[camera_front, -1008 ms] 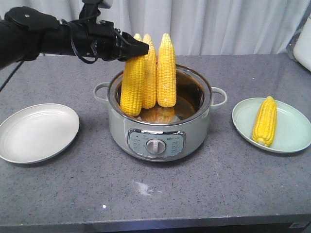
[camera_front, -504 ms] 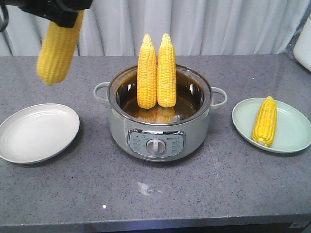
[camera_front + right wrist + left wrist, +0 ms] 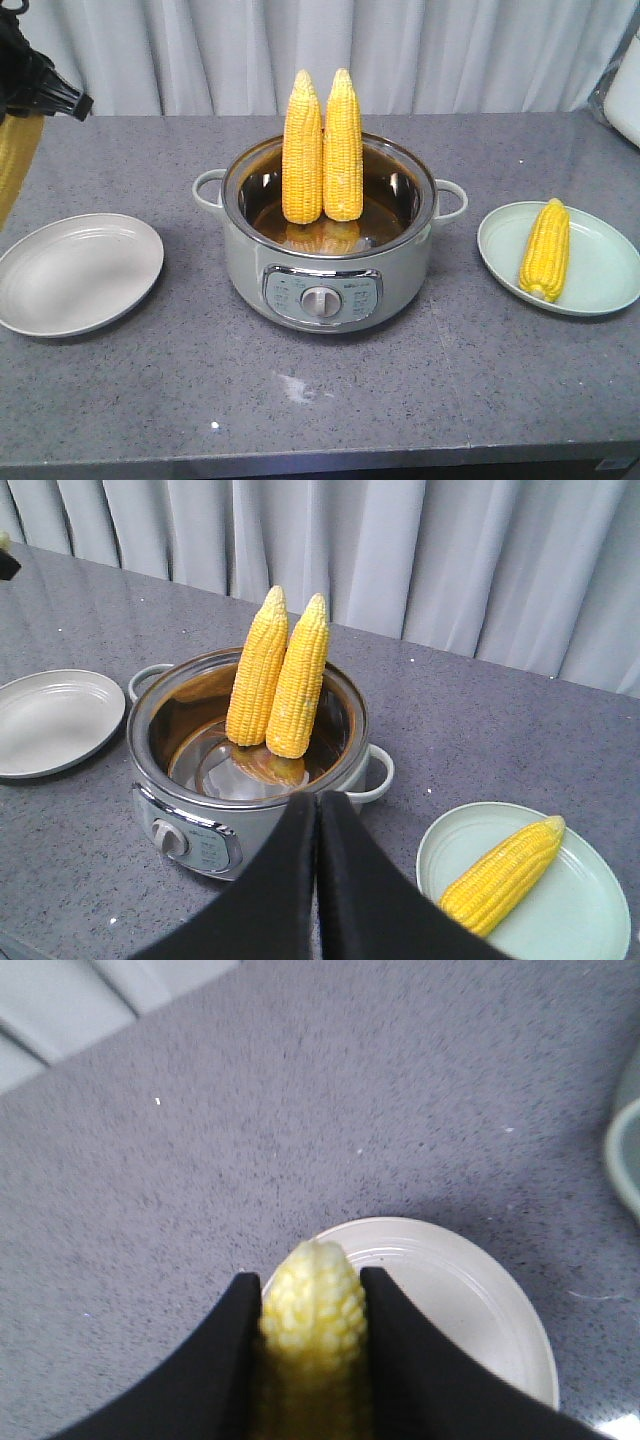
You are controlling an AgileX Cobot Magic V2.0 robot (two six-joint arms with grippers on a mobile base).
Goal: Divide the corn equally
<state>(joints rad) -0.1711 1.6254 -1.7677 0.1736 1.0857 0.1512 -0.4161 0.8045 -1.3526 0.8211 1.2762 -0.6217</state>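
Corn sits in three places, four cobs in all. The first cob is clamped between the two black fingers of my left gripper. In the front view it hangs at the far left edge, dull yellow in shadow, above the white plate and not touching it. In the left wrist view its tip looks pale, with small round kernels, and it lies over the rim of that plate.

Two cobs stand upright in the pot, side by side and touching, with their tips up. They are bright yellow, the kernels run in straight rows, and both taper to paler points. Their lower ends are mirrored in the shiny floor of the pot.

The fourth cob lies flat on the green plate, right of the pot, with its narrow end toward the curtain.

My right gripper has its fingers pressed together with nothing between them. In its own view it hangs in front of the pot.

The pot is silver-grey, with two side handles and a dial on the front. Everything rests on a grey speckled counter.
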